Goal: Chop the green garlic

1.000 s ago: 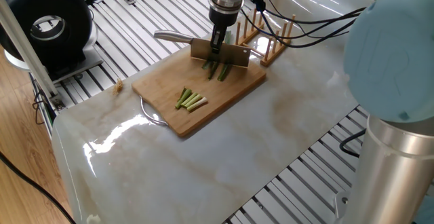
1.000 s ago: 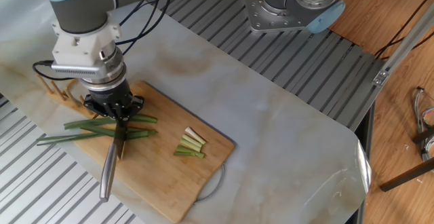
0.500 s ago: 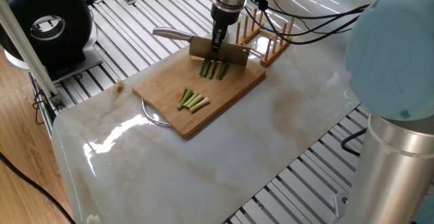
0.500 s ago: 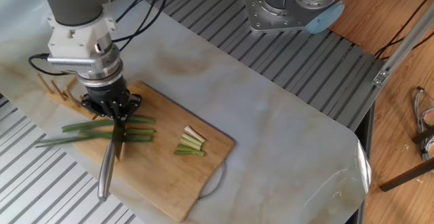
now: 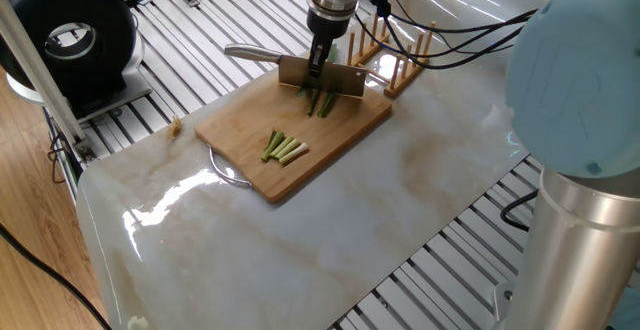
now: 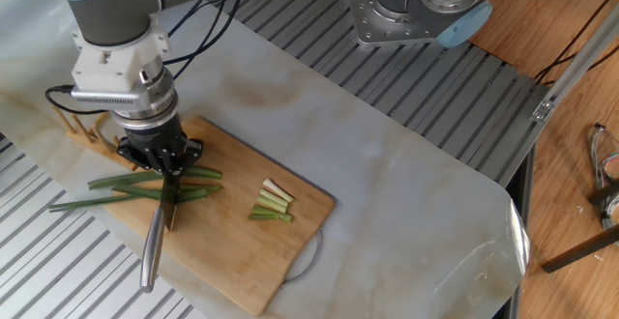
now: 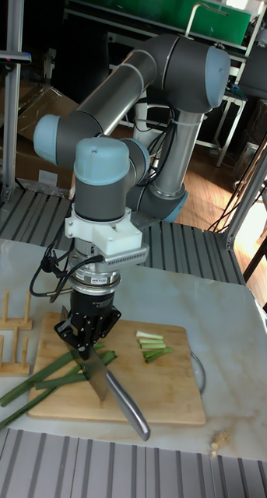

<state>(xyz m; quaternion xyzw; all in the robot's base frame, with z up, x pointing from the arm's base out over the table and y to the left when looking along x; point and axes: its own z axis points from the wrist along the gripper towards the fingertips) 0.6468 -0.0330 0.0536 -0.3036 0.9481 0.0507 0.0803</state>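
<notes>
Several green garlic stalks point(image 6: 135, 189) lay across left half of cutting board point(image 6: 232, 261), leaf ends overhanging board's left edge. Small pile of cut pieces point(image 6: 271, 204) sat near board's right end, well apart from stalks. Knife point(image 6: 160, 234) stood blade-down on stalks. Gripper point(image 6: 166, 167) was clamped tight on knife's blade. Wooden peg rack point(image 5: 395, 55) stood just beside board's far edge.
</notes>
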